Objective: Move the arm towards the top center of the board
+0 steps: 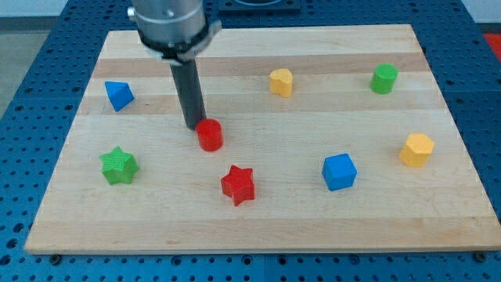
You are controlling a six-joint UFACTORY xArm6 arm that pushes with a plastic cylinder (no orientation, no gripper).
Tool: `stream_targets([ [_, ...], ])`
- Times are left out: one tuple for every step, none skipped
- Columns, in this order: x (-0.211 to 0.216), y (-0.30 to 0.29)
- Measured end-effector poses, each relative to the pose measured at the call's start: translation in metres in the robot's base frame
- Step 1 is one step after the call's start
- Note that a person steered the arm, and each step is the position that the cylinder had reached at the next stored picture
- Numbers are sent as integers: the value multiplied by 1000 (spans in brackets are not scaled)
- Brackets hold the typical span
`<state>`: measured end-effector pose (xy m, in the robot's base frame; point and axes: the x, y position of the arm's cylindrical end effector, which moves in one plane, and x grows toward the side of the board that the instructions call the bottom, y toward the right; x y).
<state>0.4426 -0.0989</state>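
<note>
Nearest the view's bottom on my pale wooden board (pixel 258 227), which sits on the blue perforated desk (pixel 23 157), lies the red star-shaped block (pixel 238 185), just left of centre. To its right sits the blue cube (pixel 339 171), and further right, a little higher, the orange-yellow hexagonal block (pixel 416 149). On the view's left, level with these, is the green star-shaped block (pixel 119 165).

Moving up the board, I see the red cylinder (pixel 210 135), left of centre. My tip (pixel 193 126) rests at its upper-left edge, touching it or all but touching; I cannot tell which. This arm carries no jaws, only the dark rod, so nothing is held.

Further up on the left lies the blue triangular block (pixel 118 95). Right of centre is the yellow heart-like block (pixel 281 81), and far right the green cylinder-like block (pixel 383 78).

The top centre of the board lies up and to the right of my tip, beyond the yellow block's row.
</note>
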Motion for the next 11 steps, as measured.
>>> stream_targets([
  [3, 0],
  [29, 3],
  [29, 3],
  [52, 11],
  [52, 11],
  [78, 25],
  [76, 24],
  [39, 4],
  [23, -1],
  [-17, 0],
  [-101, 30],
])
